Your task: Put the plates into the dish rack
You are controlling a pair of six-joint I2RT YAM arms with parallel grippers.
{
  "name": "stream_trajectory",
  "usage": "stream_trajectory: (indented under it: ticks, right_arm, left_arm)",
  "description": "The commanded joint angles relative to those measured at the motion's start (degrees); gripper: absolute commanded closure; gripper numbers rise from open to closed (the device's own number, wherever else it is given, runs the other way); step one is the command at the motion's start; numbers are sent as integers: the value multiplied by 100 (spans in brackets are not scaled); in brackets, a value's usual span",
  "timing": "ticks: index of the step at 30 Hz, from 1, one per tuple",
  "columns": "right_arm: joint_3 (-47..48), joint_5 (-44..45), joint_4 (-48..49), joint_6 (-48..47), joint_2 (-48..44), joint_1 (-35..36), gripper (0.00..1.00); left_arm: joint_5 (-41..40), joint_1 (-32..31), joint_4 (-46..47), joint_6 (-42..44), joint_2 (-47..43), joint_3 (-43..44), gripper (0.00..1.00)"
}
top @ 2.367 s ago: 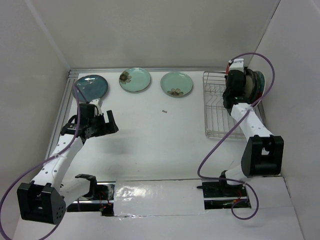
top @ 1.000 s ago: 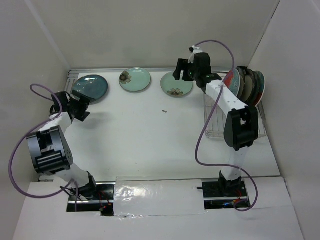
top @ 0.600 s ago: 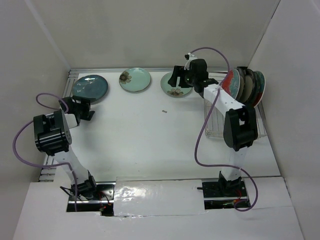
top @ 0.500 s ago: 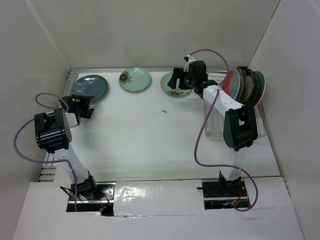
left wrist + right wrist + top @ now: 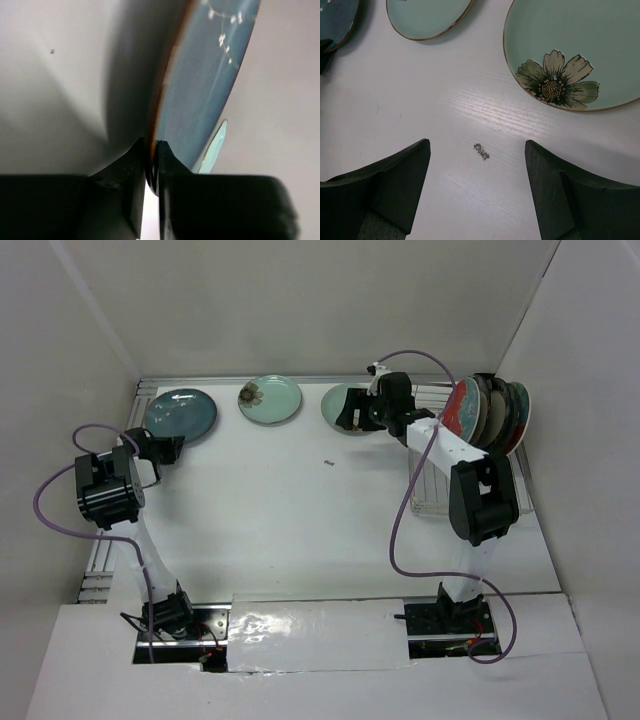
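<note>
A robotics lab cell is hosting a small dishware setup.

Plain white panels (image 5: 300, 310) are boxing in a bare white table (image 5: 280, 520) on three sides, and a metal rail (image 5: 300, 378) is running along its far edge. The left arm (image 5: 105, 495) and the right arm (image 5: 480, 500), both white and black, are standing bolted at the near edge. Purple cables (image 5: 392, 545) are looping loose from them, and a strip of shiny tape (image 5: 310, 625) is lying between their bases. Household pieces are sitting here like test props: a dark teal plate (image 5: 180, 412), mint flowered plates (image 5: 271, 399) and a wire dish rack (image 5: 430, 492).
</note>
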Motion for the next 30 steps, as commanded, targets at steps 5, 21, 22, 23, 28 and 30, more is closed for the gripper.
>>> stream_trajectory:
  ticks: [5, 21, 22, 23, 28, 30]
  right_arm:
    - [-149, -39, 73, -50, -452, -8, 18]
    - [1221, -2202, 204, 372, 365, 159, 15]
    - [1222, -2272, 204, 433, 426, 159, 15]
    - [1274, -2325, 257, 520, 427, 238, 15]
    - [1327, -2536, 371, 644, 532, 414, 15]
    - [1327, -2607, 424, 715, 532, 467, 15]
  left_arm:
    - [-256, 67, -640, 543, -905, -722, 95]
    - [2397, -134, -817, 1678, -3665, -1698, 100]
    - [2547, -213, -747, 1678, -3744, -1759, 100]
    - [2853, -214, -694, 1678, -3849, -1759, 100]
    - [3593, -617, -482, 1810, -3912, -1619, 100]
    - [3822, -899, -281, 1871, -3912, -1566, 100]
